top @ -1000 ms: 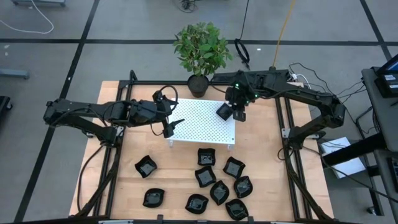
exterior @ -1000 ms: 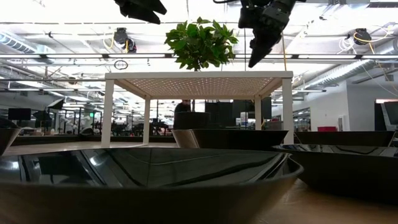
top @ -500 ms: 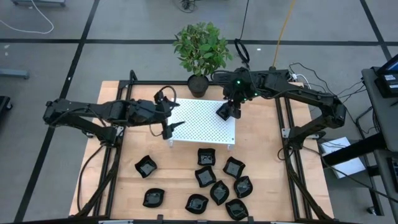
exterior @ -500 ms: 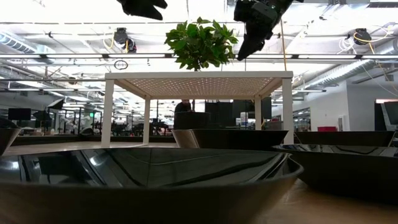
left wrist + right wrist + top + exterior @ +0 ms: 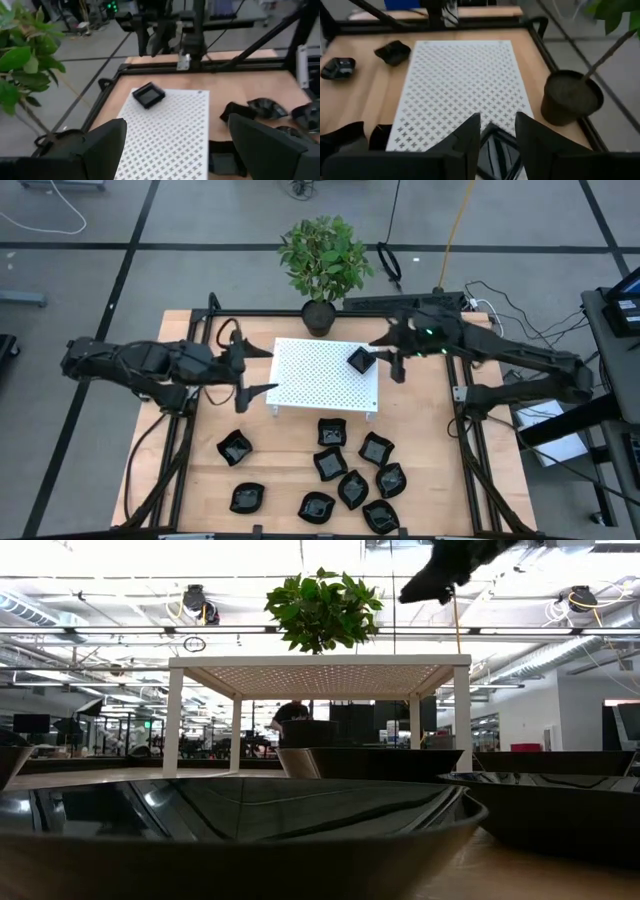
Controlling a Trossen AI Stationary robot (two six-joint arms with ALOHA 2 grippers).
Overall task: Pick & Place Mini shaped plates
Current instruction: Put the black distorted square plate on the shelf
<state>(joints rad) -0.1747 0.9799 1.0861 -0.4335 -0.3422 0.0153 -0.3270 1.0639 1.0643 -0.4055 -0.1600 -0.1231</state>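
Note:
One square black mini plate [image 5: 360, 361] lies flat on the far right part of the white perforated platform [image 5: 320, 385]; it also shows in the left wrist view [image 5: 148, 95]. Several more black plates [image 5: 352, 480] lie on the wooden table near its front edge. My right gripper [image 5: 386, 357] is open, just right of the platform plate and above it; in its wrist view [image 5: 497, 127] the plate shows below the fingers. My left gripper [image 5: 258, 370] is open and empty at the platform's left edge.
A potted plant [image 5: 319, 315] stands behind the platform's far edge. A black frame runs along the table's sides [image 5: 455, 395]. Two plates [image 5: 235, 448] lie apart at the near left. Bare wood shows left and right of the platform.
My right gripper has risen just right of the square plate, which stays where it was on the platform. My left gripper has moved a little toward the table's left edge, off the platform's corner.

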